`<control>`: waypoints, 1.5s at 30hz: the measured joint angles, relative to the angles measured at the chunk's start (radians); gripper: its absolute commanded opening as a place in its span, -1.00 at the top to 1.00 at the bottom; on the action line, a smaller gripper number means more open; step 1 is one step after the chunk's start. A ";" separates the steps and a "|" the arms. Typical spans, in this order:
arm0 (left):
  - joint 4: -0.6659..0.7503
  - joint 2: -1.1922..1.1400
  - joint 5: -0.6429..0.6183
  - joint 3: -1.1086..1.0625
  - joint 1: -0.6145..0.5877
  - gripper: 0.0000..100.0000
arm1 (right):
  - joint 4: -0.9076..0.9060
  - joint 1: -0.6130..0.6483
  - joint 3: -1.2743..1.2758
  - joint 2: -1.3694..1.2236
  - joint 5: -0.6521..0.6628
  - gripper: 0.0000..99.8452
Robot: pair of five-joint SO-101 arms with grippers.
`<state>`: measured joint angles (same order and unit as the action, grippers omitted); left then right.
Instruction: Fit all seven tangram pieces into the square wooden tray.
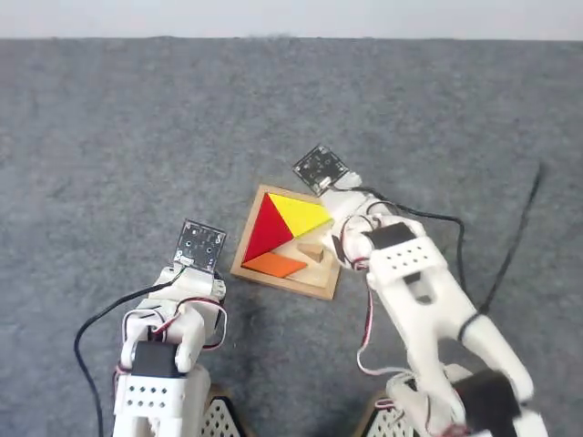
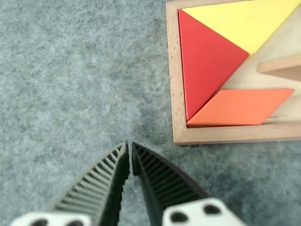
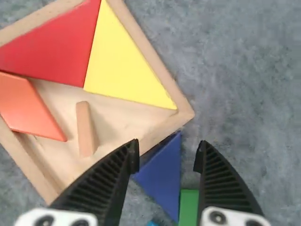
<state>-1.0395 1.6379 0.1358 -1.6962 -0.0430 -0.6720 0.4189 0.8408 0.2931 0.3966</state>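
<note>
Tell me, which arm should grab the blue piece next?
Probably right. The right hand is open over the blue triangle beside the tray; the left hand is shut over grey carpet.

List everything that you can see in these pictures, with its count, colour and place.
square wooden tray: one, light wood, on the mat between the arms
large red triangle piece: one, red, in the tray
large yellow triangle piece: one, yellow, in the tray, against the red one
orange parallelogram piece: one, orange, in the tray, along a rim
plain wooden piece: one, unpainted, in the tray
blue triangle piece: one, blue, outside the tray's rim
green piece: one, green, beside the blue one
grey fabric mat: one, grey, over the table
left gripper: one, black, shut, over the mat
right gripper: one, black, open, over the blue triangle piece
</note>
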 measured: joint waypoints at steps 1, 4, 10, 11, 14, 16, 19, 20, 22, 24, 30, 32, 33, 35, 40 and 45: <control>0.000 0.000 0.000 0.000 0.000 0.97 | 0.000 0.000 -0.008 -0.034 0.000 0.60; 0.000 0.000 0.000 0.000 0.000 0.97 | 0.000 0.005 -0.023 -0.104 0.000 0.60; 0.000 0.000 0.000 0.000 0.000 0.97 | 0.002 0.052 -0.032 -0.118 0.008 0.60; 0.000 0.000 0.000 0.000 0.000 0.97 | 0.002 0.061 -0.032 -0.118 0.006 0.60; 0.000 0.000 0.000 0.000 0.000 0.97 | 0.002 0.100 -0.032 -0.118 0.008 0.60; 0.000 0.000 0.000 0.000 0.000 0.97 | 0.002 0.121 -0.032 -0.118 0.011 0.60; 0.000 0.000 0.000 0.000 0.000 0.97 | 0.002 0.153 -0.028 -0.118 0.038 0.60; 0.000 0.000 0.000 0.000 0.000 0.97 | 0.002 0.157 -0.026 -0.118 0.043 0.60; 0.000 0.000 0.000 0.000 0.000 0.97 | 0.002 0.155 -0.026 -0.118 0.041 0.60; 0.000 0.000 0.000 0.000 0.000 0.97 | 0.000 0.152 -0.026 -0.115 0.046 0.60; 0.000 0.000 0.000 0.000 0.000 0.97 | -0.068 0.087 0.054 0.060 0.044 0.69; 0.000 0.000 0.000 0.000 0.000 0.97 | -0.121 0.077 0.080 0.127 0.044 0.73; 0.000 0.000 0.000 0.000 0.000 0.97 | -0.141 0.077 0.094 0.150 0.044 0.73; 0.000 0.000 0.000 0.000 0.000 0.97 | -0.146 0.083 0.132 0.166 0.044 0.71; 0.000 0.000 0.000 0.000 0.000 0.97 | -0.078 0.147 0.184 0.157 0.046 0.70; 0.000 0.000 0.000 0.000 0.000 0.97 | -0.017 0.184 0.184 0.077 0.046 0.70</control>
<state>-1.0395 1.6379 0.1358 -1.6962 -0.0430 -0.6889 0.6030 1.0249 0.3698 0.4427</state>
